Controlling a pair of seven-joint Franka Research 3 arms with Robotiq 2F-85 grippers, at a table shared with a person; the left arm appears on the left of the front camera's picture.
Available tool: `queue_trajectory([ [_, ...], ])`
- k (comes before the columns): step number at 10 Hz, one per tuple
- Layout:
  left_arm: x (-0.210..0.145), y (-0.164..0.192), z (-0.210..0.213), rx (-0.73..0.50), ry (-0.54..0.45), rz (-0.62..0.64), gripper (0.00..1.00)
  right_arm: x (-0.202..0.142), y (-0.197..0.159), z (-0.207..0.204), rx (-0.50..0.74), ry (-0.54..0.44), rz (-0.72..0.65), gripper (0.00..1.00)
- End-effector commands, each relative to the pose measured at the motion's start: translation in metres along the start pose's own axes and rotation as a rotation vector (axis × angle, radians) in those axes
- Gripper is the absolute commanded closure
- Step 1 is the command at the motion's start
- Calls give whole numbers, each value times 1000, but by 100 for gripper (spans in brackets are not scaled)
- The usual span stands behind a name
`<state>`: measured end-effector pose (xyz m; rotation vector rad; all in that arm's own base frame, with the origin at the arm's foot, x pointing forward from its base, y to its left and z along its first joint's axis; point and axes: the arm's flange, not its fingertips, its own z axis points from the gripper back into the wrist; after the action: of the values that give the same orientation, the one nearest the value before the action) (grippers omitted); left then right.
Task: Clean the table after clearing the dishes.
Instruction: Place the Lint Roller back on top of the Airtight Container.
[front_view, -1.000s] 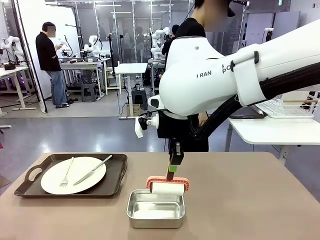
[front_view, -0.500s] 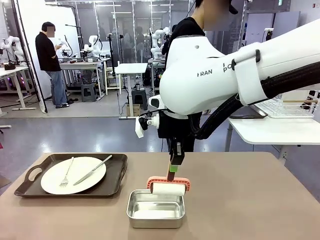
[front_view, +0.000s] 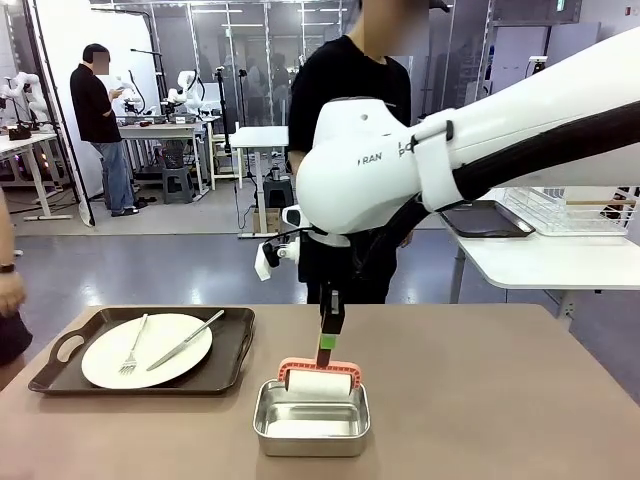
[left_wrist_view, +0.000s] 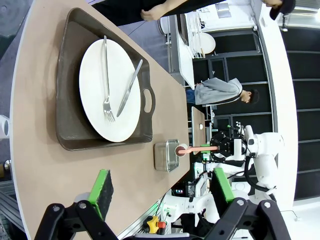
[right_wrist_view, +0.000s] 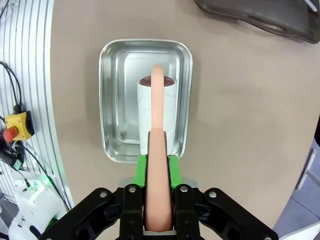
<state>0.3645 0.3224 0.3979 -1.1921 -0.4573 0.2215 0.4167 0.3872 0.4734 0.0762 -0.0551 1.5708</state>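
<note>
Right claw (right_wrist_view: 157, 164): clamped shut on pink roller handle (right_wrist_view: 156, 140) — white roll (front_view: 318, 384) over steel pan (front_view: 300, 432);
Left claw (left_wrist_view: 162, 186): wide open, empty — above table (left_wrist_view: 45, 165)

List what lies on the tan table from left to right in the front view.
Dark brown tray with the white plate on it, carrying fork then knife → steel pan. The roller held by the right gripper overlaps the pan, so it is left unordered.

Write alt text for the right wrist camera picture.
The right pincer is shut on the pink handle of a white roller, held over a small steel pan on the tan table. The edge of a dark tray shows at top right.
</note>
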Motion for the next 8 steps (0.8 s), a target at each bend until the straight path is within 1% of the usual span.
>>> queue_trajectory([
  [1,-1,0,3,1,-5,-2,0,15,-7,-4,28,19,-48,79],
  [6,-1,0,3,1,-5,-2,0,23,-22,-30,86,73,-74,79],
  [8,-1,0,3,1,-5,-2,0,24,-27,-36,61,75,-76,79],
])
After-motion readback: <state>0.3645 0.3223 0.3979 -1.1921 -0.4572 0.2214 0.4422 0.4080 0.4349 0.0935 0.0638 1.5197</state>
